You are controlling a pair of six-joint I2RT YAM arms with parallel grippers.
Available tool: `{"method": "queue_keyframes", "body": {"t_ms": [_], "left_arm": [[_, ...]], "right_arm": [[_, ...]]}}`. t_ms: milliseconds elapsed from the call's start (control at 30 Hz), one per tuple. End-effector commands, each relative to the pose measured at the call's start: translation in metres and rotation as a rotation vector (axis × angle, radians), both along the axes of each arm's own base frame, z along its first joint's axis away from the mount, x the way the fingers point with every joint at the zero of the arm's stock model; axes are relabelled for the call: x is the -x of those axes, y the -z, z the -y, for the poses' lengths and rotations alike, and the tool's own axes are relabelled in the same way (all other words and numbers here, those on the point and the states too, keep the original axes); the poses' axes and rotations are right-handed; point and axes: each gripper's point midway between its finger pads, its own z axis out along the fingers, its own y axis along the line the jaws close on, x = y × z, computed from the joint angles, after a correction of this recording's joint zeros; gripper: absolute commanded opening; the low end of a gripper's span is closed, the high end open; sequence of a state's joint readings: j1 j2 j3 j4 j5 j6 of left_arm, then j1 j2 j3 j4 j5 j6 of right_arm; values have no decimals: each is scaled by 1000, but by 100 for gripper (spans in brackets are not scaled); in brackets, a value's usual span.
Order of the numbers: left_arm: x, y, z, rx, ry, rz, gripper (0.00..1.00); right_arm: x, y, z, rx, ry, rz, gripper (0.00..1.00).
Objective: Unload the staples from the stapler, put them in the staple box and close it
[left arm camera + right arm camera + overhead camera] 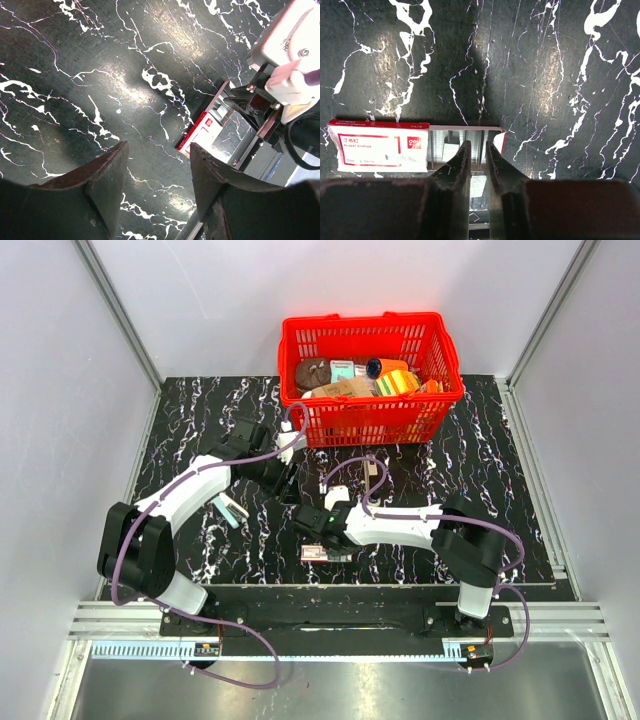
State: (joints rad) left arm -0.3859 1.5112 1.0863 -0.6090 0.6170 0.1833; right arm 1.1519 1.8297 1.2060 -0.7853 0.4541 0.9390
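red basket [380, 416], staple box [380, 147] at right pincer [478, 144]

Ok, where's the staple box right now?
The staple box lies on the marbled table, front centre in the top view, with its open end under the right gripper.

Both arms are the same build: the left arm [190, 490] and right arm [392, 525] have glossy white shells with chunky black joints, and purple cables [250, 458] loop along each. The fingers [107, 182] are dark, wedge-shaped and a bit scuffed. The white wrist housing has a silver screw [303, 52].
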Motion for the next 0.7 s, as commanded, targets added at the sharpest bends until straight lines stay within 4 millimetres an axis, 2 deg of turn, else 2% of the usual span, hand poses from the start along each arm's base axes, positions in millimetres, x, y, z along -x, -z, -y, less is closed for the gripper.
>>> {"method": "queue_keyframes", "body": {"t_ms": [0,667], "left_arm": [[-2,-10,7,39,19,35,56],[-1,-11,7,43,20,32,56]], "right_arm": [[-6,-10,-5,-5,10,47,17],[3,-11,-4,-11,6,22,17]]}}
